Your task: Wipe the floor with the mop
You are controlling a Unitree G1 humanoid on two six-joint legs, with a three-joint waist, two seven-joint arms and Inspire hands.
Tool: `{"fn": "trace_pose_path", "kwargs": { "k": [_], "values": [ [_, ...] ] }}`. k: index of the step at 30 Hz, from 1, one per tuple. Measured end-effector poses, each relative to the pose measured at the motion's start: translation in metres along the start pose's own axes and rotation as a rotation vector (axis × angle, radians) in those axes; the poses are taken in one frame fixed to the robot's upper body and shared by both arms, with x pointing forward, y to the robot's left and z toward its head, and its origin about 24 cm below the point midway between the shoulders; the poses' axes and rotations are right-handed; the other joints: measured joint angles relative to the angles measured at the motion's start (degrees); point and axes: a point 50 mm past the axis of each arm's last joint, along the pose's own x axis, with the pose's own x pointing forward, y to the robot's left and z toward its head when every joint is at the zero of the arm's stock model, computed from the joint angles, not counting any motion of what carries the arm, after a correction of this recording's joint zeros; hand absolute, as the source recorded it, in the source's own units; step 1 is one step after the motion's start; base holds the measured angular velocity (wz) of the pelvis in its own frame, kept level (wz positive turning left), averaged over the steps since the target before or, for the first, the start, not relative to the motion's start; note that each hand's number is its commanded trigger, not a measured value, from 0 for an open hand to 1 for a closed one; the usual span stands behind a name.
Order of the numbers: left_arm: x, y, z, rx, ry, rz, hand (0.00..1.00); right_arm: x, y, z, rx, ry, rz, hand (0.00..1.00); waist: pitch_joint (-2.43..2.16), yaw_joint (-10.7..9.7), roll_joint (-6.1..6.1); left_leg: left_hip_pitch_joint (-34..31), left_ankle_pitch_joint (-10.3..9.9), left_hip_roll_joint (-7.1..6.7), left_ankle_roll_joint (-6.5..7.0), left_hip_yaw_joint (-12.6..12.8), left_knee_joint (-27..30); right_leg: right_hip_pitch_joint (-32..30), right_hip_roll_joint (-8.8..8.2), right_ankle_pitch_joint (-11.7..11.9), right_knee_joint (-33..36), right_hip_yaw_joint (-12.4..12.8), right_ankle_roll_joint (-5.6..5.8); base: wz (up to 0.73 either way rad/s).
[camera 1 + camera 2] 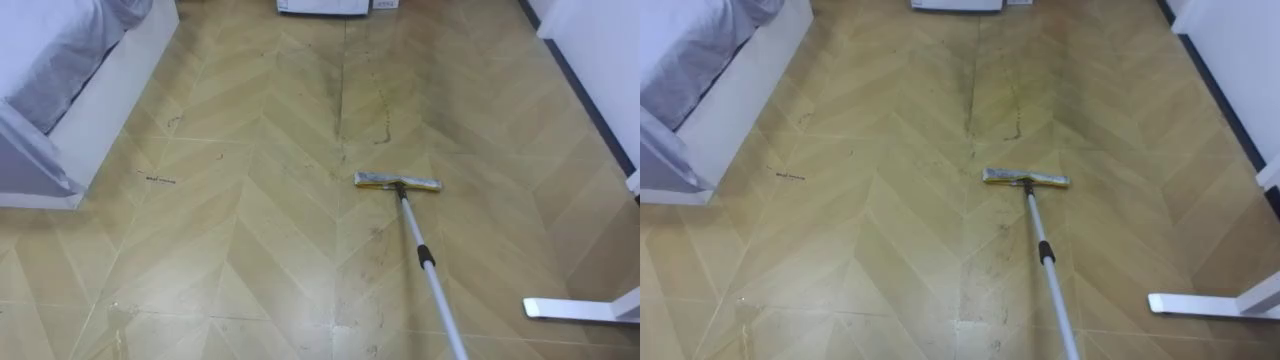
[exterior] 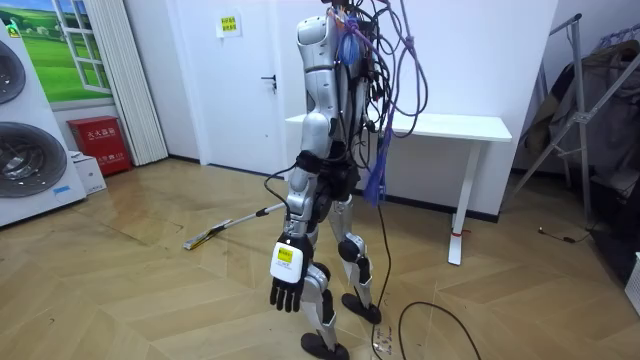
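Observation:
A flat mop lies with its yellowish head (image 1: 397, 182) on the wooden floor ahead of me. Its silver handle (image 1: 425, 260) runs back toward the lower right edge of the eye views. In the room view the mop head (image 2: 198, 240) rests on the floor to the room view's left of the robot. The handle (image 2: 245, 220) rises to waist height and ends behind the robot's left forearm. My left hand (image 2: 284, 292) hangs at my side with relaxed fingers, holding nothing. Dark streaks (image 1: 340, 110) mark the floor beyond the mop head.
A bed with a white frame (image 1: 100, 110) stands at the left. The foot of a white table (image 1: 580, 310) lies at the lower right, and a wall with a dark skirting (image 1: 590, 90) runs along the right. Washing machines (image 2: 30, 130) and a red box (image 2: 100, 143) stand at the room view's left.

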Motion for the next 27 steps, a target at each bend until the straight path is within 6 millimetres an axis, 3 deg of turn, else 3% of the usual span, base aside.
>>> {"fn": "trace_pose_path", "kwargs": {
  "k": [20,27],
  "values": [
    [0.0,0.0,0.0009,0.002,0.002,0.0,0.0,0.0,-0.0005,-0.0009,-0.003,0.003,-0.001,1.0,-0.05,-0.11,0.33,-0.11,-0.14,0.06,-0.2,-0.66,0.15,-0.15,0.27,0.0,-0.06,0.11,0.0,0.0],
    [-0.0002,-0.0016,0.0062,0.019,-0.005,0.0,0.0,0.0003,-0.0022,0.004,-0.007,-0.005,-0.005,1.0,-0.35,0.01,1.08,-3.13,-0.27,0.63,-0.31,-0.42,1.5,-2.17,0.78,0.17,0.13,0.17,-0.29,0.02]
  ]
}}
